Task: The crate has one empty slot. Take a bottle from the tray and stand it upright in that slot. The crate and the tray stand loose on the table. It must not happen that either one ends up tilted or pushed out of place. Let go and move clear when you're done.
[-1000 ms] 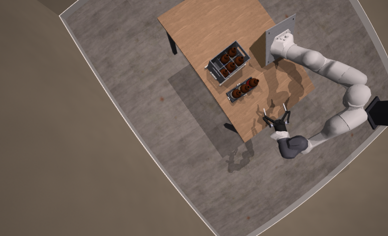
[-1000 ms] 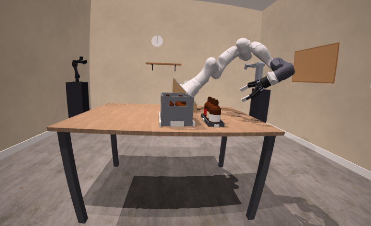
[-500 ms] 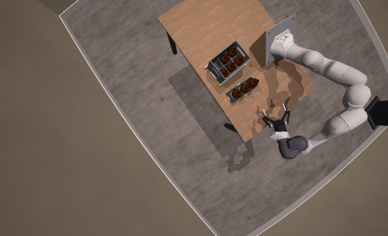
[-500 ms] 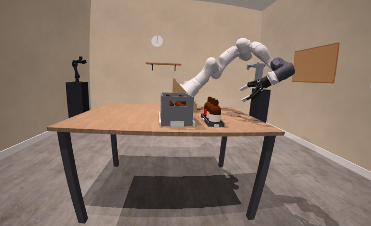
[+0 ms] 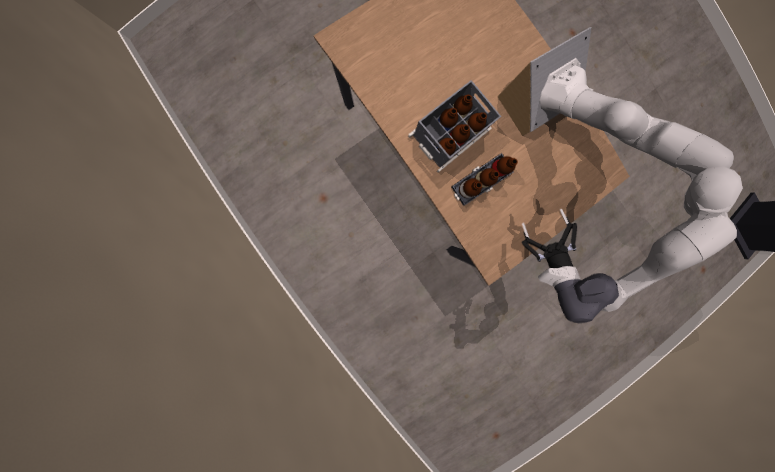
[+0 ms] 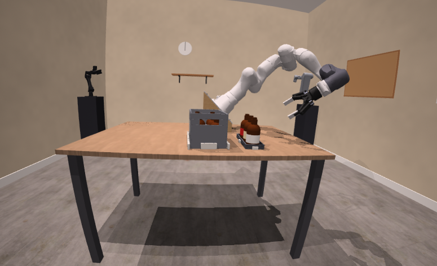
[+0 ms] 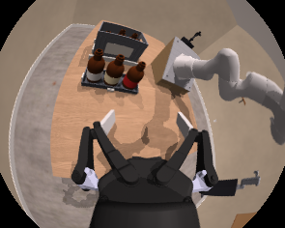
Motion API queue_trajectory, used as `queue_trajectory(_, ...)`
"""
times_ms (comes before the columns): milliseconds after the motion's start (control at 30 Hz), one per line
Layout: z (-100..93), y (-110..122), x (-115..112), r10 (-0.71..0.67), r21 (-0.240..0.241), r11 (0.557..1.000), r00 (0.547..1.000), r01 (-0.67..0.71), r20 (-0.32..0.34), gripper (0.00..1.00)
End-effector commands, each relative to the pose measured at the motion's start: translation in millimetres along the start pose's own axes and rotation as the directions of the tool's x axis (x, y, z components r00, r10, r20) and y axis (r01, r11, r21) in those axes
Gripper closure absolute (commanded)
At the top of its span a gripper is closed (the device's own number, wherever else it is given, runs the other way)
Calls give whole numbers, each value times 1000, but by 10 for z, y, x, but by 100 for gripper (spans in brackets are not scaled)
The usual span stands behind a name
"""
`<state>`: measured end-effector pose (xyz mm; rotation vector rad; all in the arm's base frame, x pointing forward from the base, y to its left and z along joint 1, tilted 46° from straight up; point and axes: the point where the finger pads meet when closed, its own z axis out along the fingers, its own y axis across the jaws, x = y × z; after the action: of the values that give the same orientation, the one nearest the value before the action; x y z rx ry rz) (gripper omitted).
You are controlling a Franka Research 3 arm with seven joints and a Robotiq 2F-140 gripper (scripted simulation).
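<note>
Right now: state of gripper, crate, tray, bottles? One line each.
gripper: open, holding nothing, raised over the table's edge, apart from the tray.
crate: on the table, five slots filled, one end-corner slot empty.
crate bottles: five, upright in their slots.
tray: on the table beside the crate, untouched.
tray bottles: three, upright in a row; one has a red label, the others white.
</note>
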<state>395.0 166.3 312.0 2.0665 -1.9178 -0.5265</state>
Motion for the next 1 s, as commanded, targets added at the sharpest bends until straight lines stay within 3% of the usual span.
queue_trajectory(0,-11,-27,20,-28,7,1000,1000,28,-2,0)
queue_trajectory(333,-11,-27,20,-28,7,1000,1000,28,-2,0)
queue_trajectory(367,-238,-210,216,-132,74,988,991,132,-10,0)
queue_trajectory(967,-238,-210,216,-132,74,988,991,132,-10,0)
